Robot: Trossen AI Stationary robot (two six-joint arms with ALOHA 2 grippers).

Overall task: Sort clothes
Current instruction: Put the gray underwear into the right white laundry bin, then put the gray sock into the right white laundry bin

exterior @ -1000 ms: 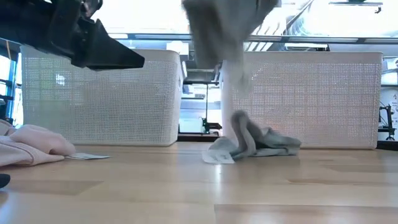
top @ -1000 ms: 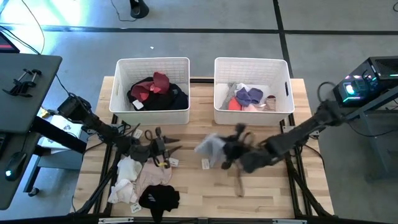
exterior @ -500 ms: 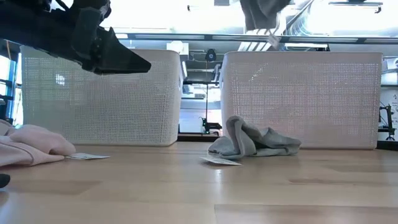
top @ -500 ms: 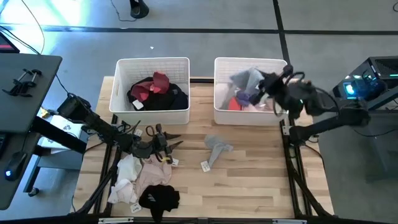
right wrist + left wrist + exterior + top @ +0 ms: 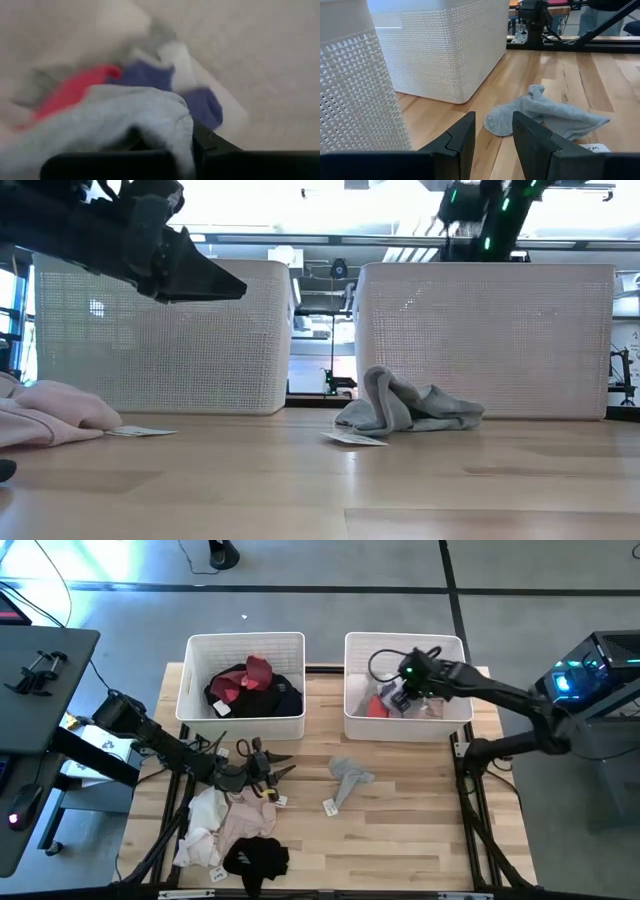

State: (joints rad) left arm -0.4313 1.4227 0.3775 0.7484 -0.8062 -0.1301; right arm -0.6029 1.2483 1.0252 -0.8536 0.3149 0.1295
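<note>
My right gripper [image 5: 400,688] is down in the right white bin [image 5: 455,648], shut on a grey garment [image 5: 135,117]; lavender [image 5: 200,100] and red [image 5: 75,90] clothes lie below it. A grey sock [image 5: 348,778] lies crumpled on the table's middle. My left gripper [image 5: 282,766] is open and empty, hovering left of that sock, which shows past its fingers in the left wrist view [image 5: 545,112]. White [image 5: 200,830], pink [image 5: 245,825] and black [image 5: 255,858] clothes lie heaped at the near left. My right gripper holds the grey garment from above, over the bin's contents. The cloth bunches over the fingers [image 5: 215,147] and hides the place of contact. Which part or how many layers it has, I cannot tell.
The left white bin [image 5: 190,690] holds black and maroon clothes [image 5: 250,685]. Both bins stand along the table's far edge. Paper tags lie by the sock [image 5: 329,806] and by the pile. Bare wood shows at the table's near right.
My right gripper has lifted a grey garment off the table's middle, carried it up and toward the far right, and come down into the right bin with it. A second grey sock has stayed lying on the table.
</note>
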